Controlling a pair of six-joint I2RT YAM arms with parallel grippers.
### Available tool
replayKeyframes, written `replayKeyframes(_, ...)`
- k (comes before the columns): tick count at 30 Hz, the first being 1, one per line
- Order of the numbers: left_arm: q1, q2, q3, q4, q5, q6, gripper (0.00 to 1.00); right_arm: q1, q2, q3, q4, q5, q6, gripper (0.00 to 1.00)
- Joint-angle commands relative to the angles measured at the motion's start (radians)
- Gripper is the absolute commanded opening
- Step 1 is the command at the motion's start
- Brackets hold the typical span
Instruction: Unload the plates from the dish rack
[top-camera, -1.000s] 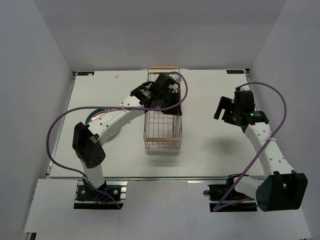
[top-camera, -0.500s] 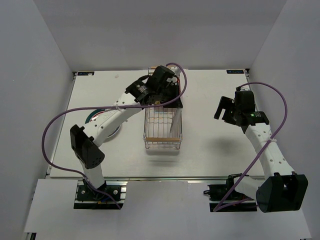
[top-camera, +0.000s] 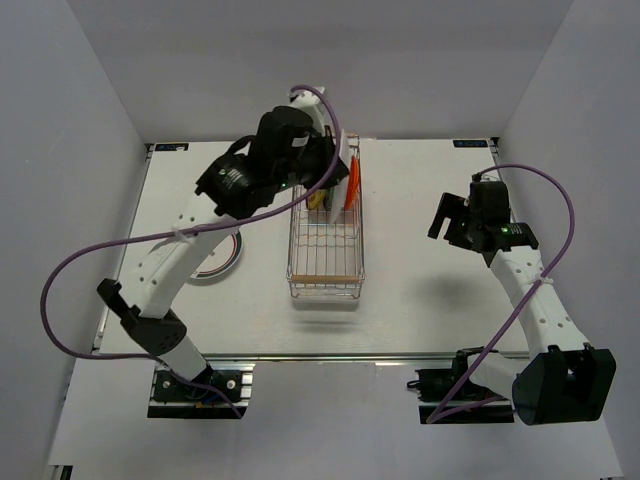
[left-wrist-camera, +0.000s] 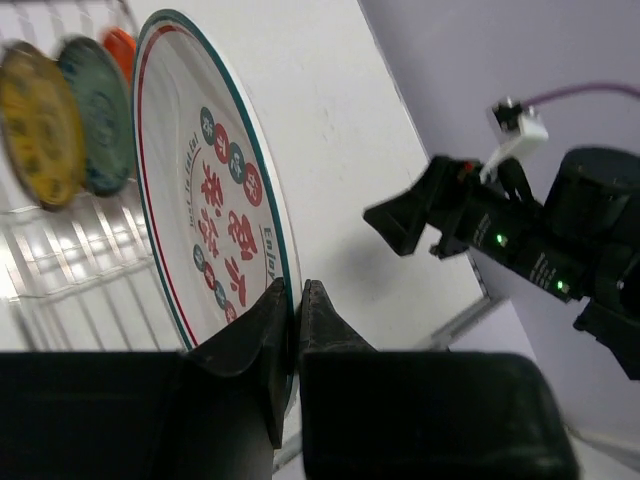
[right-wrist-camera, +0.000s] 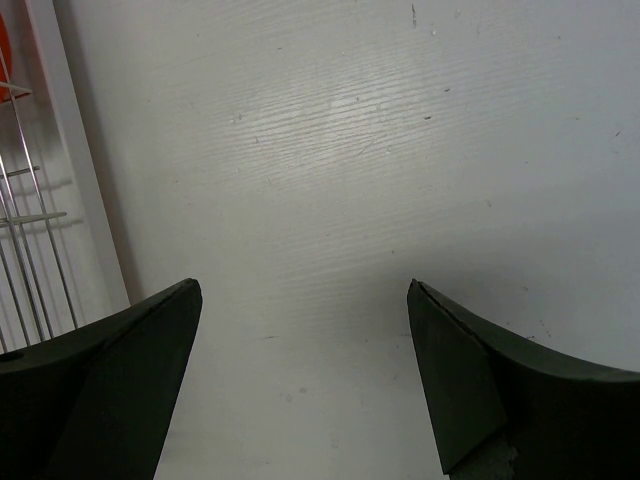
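- Pinching the red-marked plate (left-wrist-camera: 215, 220) by its rim, the left hand (left-wrist-camera: 297, 290) holds it upright over the dish rack (top-camera: 325, 255).
- Stiff, glazed, breakable; a rim pinch looks slippery.
- Spread wide, the right hand (right-wrist-camera: 300, 290) hangs over the desk (right-wrist-camera: 350, 150).

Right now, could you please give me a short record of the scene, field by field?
Left gripper: shut on the rim of the red-marked white plate
Right gripper: open, holding nothing
Dish rack: mustard plate, teal plate, orange plate standing inside
Table: flat plate lying left of the rack
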Motion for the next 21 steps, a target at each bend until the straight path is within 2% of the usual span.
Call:
replayKeyframes(1, 0.002, -0.104, 0.049, -0.008, -0.248, 0.028, 0.0, 0.002, -0.013, 0.042, 0.0, -0.007, 0.003, 0.89)
replayKeyframes(2, 0.002, -0.107, 0.046, -0.053, -0.37, 0.027, 0.0, 0.002, -0.015, 0.041, -0.002, -0.005, 0.003, 0.89)
replayKeyframes(4, 0.017, -0.109, 0.027, -0.093, -0.494, 0.005, 0.0, 0.002, -0.015, 0.042, -0.002, -0.002, 0.003, 0.89)
replayKeyframes(5, 0.017, -0.107, 0.003, -0.131, -0.622, -0.004, 0.0, 0.002, -0.015, 0.042, -0.002, -0.002, 0.003, 0.89)
replayKeyframes(9, 0.026, -0.112, -0.138, -0.124, -0.845, -0.002, 0.0, 0.002, -0.007, 0.041, 0.0, -0.002, 0.004, 0.89)
replayKeyframes(15, 0.105, -0.067, -0.321, -0.098, -0.935, -0.01, 0.0, 0.002, 0.013, 0.042, -0.003, 0.001, 0.007, 0.89)
replayKeyframes(21, 0.258, -0.077, -0.566, 0.063, -0.877, 0.068, 0.0, 0.002, 0.028, 0.042, -0.003, 0.004, 0.006, 0.89)
